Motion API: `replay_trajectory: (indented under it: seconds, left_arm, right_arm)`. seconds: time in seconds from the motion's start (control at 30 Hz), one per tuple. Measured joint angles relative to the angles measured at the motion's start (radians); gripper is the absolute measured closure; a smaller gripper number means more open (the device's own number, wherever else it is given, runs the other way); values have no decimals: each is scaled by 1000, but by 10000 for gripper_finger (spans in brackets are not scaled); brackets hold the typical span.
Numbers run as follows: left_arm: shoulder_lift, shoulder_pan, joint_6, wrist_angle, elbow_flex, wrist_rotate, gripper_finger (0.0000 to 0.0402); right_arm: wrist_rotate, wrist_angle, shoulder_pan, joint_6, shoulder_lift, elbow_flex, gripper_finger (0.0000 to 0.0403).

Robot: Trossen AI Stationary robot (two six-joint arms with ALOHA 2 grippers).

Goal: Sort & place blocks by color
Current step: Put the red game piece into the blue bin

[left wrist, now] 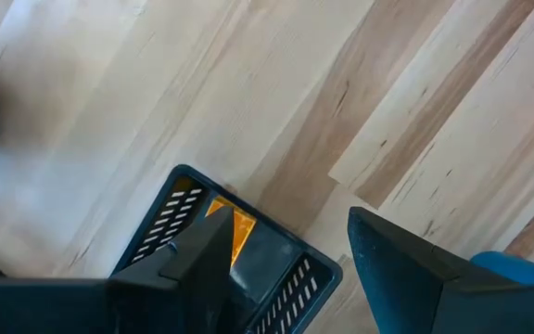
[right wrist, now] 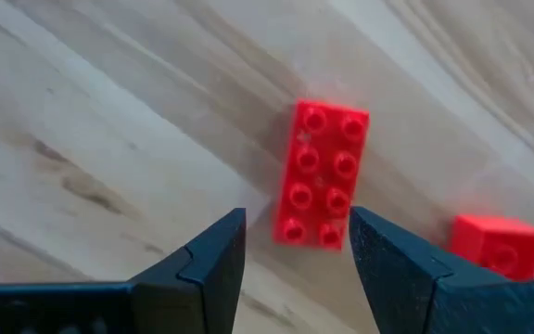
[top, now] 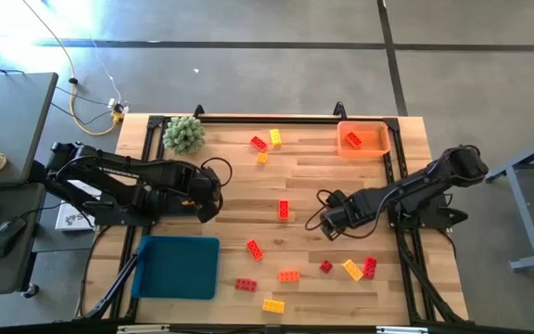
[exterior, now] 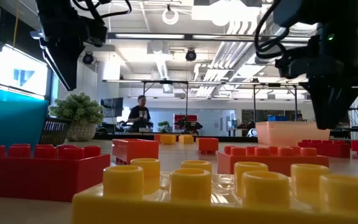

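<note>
The wooden worktop (top: 341, 176) has a dark frame along its far edge and rails down both sides, and the blocks lie spread over its middle and near part with bare wood between them.

The right pincer (right wrist: 297, 243) hangs over the middle of the worktop, its fingers apart and holding nothing. Right ahead of it lies a red eight-stud block (right wrist: 322, 173), flat on the wood and not touched. A second red block (right wrist: 499, 243) lies near it, apart. Around this spot the wood is free on all sides.

The left pincer (left wrist: 290, 243) is over the left part of the worktop, fingers also apart and empty. Below it stands a dark slotted basket (left wrist: 170, 218) – something orange shows inside, but I cannot tell what.

An orange tray (top: 363, 139) sits at the far right corner with a red block in it. A blue tray (top: 176, 267) lies at the near left edge. A green spiky plant (top: 184, 134) stands at the far left corner. Two blocks, red (top: 259, 143) and yellow (top: 275, 137), lie just beside each other near the far edge, and several more – red, orange, yellow – lie along the near edge (top: 288, 276).

Beyond the worktop is a large room with ceiling lights, and a person (exterior: 141, 114) stands far back.
</note>
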Motion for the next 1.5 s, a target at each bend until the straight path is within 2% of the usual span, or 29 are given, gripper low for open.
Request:
replay_trajectory:
  seconds: [0.43, 0.87, 1.0, 1.27, 1.5]
  left_arm:
    - [0, 0, 8, 0, 0, 8, 200]
    - [0, 0, 8, 0, 0, 8, 200]
    - [0, 0, 8, 1, -1, 8, 200]
    - [0, 0, 8, 2, -1, 9, 200]
    - [0, 0, -19, 38, -1, 13, 200]
  right_arm:
    - [-26, -6, -54, -26, 12, -17, 174]
    - [-65, 19, -54, -66, 142, -17, 172]
    - [-86, 30, -55, -66, 168, -12, 194]
    - [-96, 48, -54, -67, 175, -13, 290]
    - [-95, 40, -54, -153, 182, 34, 291]
